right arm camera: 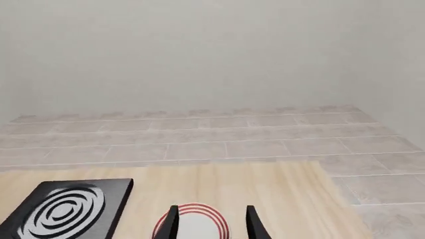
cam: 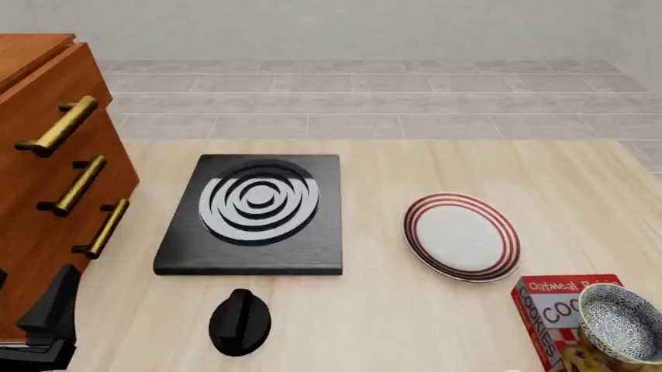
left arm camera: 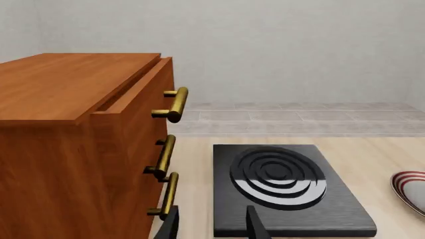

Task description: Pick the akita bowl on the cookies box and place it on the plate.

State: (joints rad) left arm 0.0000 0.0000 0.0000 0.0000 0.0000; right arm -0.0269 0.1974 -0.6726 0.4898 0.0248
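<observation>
Pale wooden table (cam: 414, 310): akita bowl (cam: 624, 321) sits atop the cookies box (cam: 556, 310), just beside the plate (cam: 461, 235). Both grippers, left (left arm camera: 211, 224) and right (right arm camera: 210, 221), are spread, empty. Descend squarely over 1 rim edge.

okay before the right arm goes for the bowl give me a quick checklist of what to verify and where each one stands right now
1. akita bowl sits upright on the cookies box: ok.
2. plate holds nothing: ok.
3. Right hand open, fingers apart, nothing between them: ok.
4. Right hand lined up on the bowl: not ok; its wrist view shows the plate, not the bowl.
5. Left hand away from the bowl, near the cabinet: ok.
6. Bowl rim fully visible for grasp planning: cannot tell; the front view's edge cuts it off.
</observation>
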